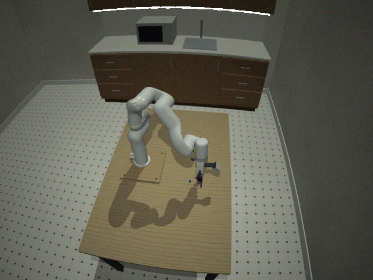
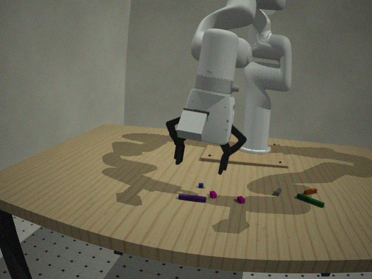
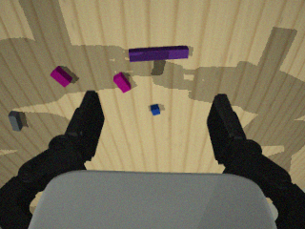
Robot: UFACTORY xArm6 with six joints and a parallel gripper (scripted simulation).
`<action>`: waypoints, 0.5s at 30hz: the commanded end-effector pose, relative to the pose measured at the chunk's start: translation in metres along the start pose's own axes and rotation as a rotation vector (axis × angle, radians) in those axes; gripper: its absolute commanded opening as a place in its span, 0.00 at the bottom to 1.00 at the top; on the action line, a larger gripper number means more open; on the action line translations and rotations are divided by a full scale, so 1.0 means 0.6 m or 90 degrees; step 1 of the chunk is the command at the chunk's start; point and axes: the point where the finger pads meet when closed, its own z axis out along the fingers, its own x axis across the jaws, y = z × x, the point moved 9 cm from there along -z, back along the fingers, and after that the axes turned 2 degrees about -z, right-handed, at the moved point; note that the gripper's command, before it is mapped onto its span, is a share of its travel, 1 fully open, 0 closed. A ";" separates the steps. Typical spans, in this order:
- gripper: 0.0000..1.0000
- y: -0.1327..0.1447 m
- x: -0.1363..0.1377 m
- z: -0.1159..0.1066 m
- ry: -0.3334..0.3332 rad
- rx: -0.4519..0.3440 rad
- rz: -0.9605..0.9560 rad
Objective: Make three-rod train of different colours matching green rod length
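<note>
Evidently, the relation that governs the coming move is that of the hand [image 1: 196, 168] [image 2: 199, 168] [image 3: 156, 94] to the blue rod [image 1: 189, 181] [image 2: 200, 185] [image 3: 155, 110]. We find the hand raised above the surface [image 1: 180, 241] [image 2: 150, 237] [image 3: 157, 148], its fingers wide apart with nothing between them. The blue rod lies on the surface below, near the middle of the span between the fingertips in the wrist view. It is nearly as broad as it is long, so we cannot name its long axis with confidence; its faces look slightly turned from the fingers' closing line. The grey rod [image 2: 277, 192] [image 3: 16, 121] lies outside that span, past the finger at the left of the wrist view, its length running largely across the closing line. The orange rod [image 2: 310, 191] lies farther out on that same side, just beside the green rod [image 2: 310, 200]. By our reckoning blue, grey and orange make the required sum, and no train of them is laid. Blue being nearest the hand, we judge it the likely first pick: a nearly straight descent, with a small turn to square the fingers to its faces. We note the nearer magenta rod [image 2: 213, 194] [image 3: 122, 82] and the purple rod [image 2: 192, 198] [image 3: 158, 53] close ahead of the span; a careless approach might nudge the former.
</note>
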 end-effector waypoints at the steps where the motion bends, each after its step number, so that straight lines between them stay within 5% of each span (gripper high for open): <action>1: 1.00 -0.019 -0.012 0.002 -0.060 -0.019 -0.026; 15: 1.00 -0.023 -0.016 0.003 -0.073 -0.022 -0.032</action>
